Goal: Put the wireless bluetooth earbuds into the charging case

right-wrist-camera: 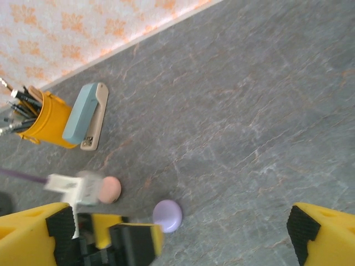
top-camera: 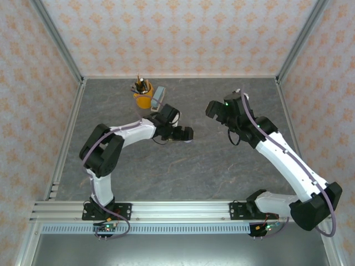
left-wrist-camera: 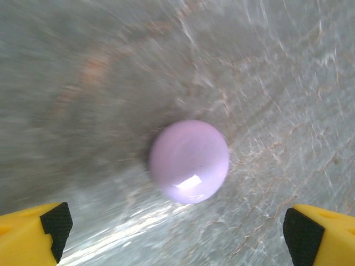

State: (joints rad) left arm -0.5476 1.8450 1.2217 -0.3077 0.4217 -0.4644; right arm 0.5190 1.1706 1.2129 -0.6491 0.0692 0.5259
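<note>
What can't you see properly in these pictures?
- Left wrist view: the table around the lilac disc is smeared by motion blur.
- Right wrist view: a blurry white arm part covers the left side of the pink disc; the pencils in the yellow cup are cut off by the left edge.
- Top view: details on the stapler are too small.

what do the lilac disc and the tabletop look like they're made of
The lilac disc looks like smooth, glossy moulded plastic: a bright reflection sits on its domed top and its colour is even. The tabletop looks like grey veined stone or a stone-print laminate with a faint sheen; the pictures cannot settle which.
</note>
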